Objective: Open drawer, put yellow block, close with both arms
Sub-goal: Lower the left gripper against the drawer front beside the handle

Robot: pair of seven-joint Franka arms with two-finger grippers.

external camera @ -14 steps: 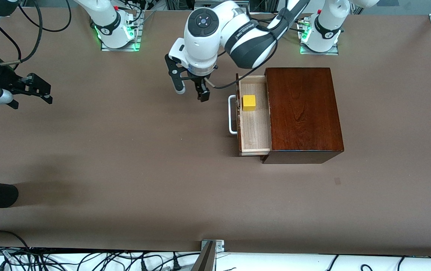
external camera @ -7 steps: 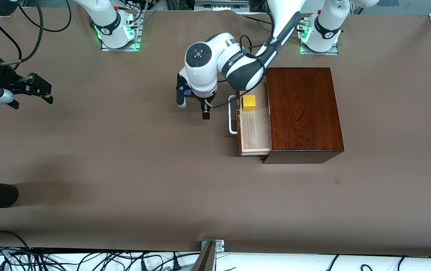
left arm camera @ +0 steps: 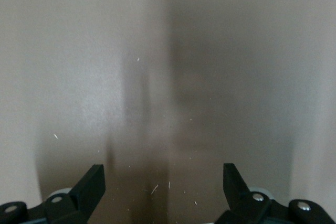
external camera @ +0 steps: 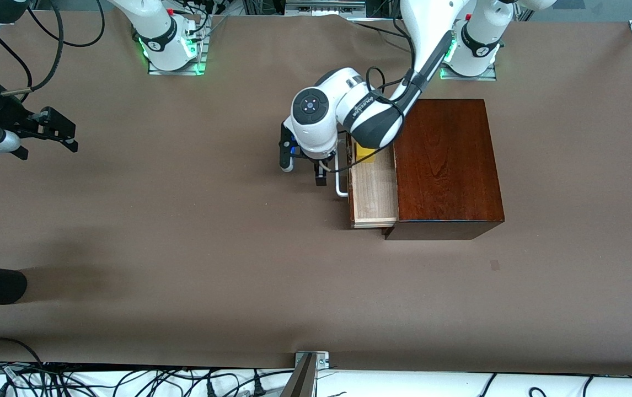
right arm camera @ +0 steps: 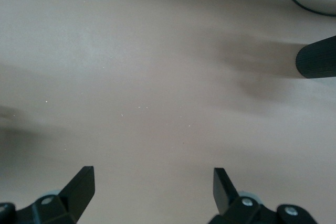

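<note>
- While the drawer (external camera: 374, 190) is standing pulled out of the mahogany box (external camera: 444, 168) at centre right of the front view, its pale wooden tray is being shown open, with the white bar handle (external camera: 340, 175) on its front.
- The yellow block (external camera: 361, 157) is being seen inside the tray, at the end farther from the front camera, and it is being partly covered by the left arm's wrist.
- The left gripper (external camera: 303, 170) is being held low over the brown table (external camera: 183, 248), just beside the handle; whether it is touching the handle cannot be told.
- Its fingers (left arm camera: 89, 187) are being kept spread apart with nothing between them, as is being shown in the left wrist view.
- The right gripper (external camera: 59, 132) is being held waiting at the left edge of the front view, over the table, well apart from the box.
- Its fingers (right arm camera: 79, 184) are likewise being kept apart and empty.
</note>
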